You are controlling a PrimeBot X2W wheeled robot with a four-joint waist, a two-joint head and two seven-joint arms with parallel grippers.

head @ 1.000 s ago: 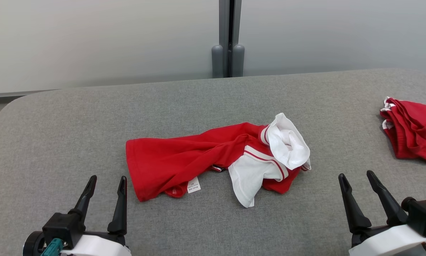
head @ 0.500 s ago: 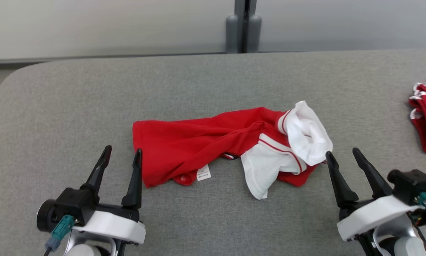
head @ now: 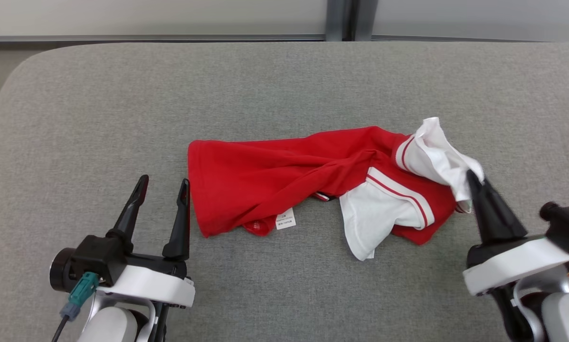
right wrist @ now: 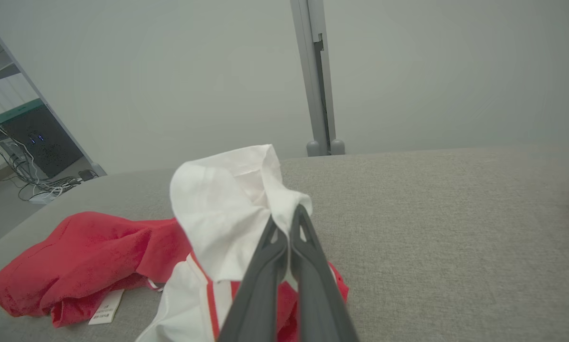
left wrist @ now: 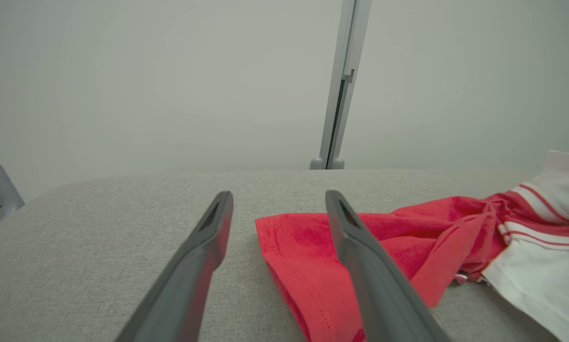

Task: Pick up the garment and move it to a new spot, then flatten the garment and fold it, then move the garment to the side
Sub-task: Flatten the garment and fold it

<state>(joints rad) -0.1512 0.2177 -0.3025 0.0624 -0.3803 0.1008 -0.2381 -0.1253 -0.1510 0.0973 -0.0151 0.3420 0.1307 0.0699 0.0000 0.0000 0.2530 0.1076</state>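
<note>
Garment point(head: 284, 185) pinched by its white end in right gripper point(head: 470, 175) tips, presumably for the lift; left gripper point(head: 165, 179) spread empty, red hem just beside it.

— How's the left gripper point(head: 165, 180) standing?
— Fingers spread wide, holding nothing, pointing away from the table's point(head: 284, 85) near edge, white wrist low at the near left.
— And the right gripper point(head: 470, 175)?
— Fingers pressed together, pinching a white fold of the garment point(head: 275, 171), wrist at the near right.
</note>
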